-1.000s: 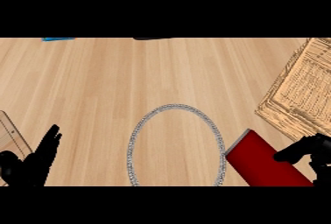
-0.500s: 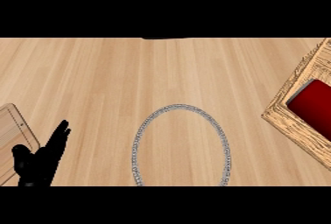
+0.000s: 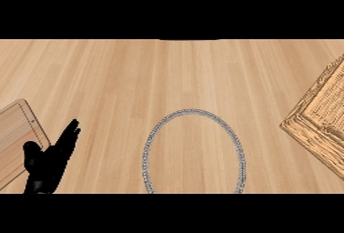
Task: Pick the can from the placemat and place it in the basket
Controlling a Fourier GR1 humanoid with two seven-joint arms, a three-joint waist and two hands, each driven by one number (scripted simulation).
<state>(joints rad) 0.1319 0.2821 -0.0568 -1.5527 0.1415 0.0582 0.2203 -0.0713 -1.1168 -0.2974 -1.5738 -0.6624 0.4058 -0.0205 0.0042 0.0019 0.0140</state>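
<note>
1. Where the worktop [image 3: 168, 73] runs out at its left edge, a pale wooden board [image 3: 20, 136] lies flat and skewed. One rounded corner points toward the far side. Only part of it shows, since the left edge of my view cuts off the rest.
2. My left hand [image 3: 47, 164] comes in at the near-left corner of the worktop, just right of the board. Its fingers [image 3: 69, 132] are straight and lie together, pointing toward the far edge and a little to the right. The thumb [image 3: 30, 150] stands apart to the left, in front of the board's rim. The hand is spread and relaxed with nothing in it, resting there.
3. Near the middle of the worktop's near edge, slightly right of centre, lies the placemat [image 3: 193, 110]. It is an oval with a grey beaded rim, well apart from my hand. Its near end is cut off by the lower edge of the view. Inside the rim I see the same wood grain as on the worktop around it.
4. At the right edge stands the basket [image 3: 322, 123], made of light woven wood. One corner is turned toward the placemat, and the two are clearly apart. Only that corner and parts of two walls show.
5. I cannot tell where the can is, as it shows nowhere in this view, and most of the basket's inside is hidden from me.
</note>
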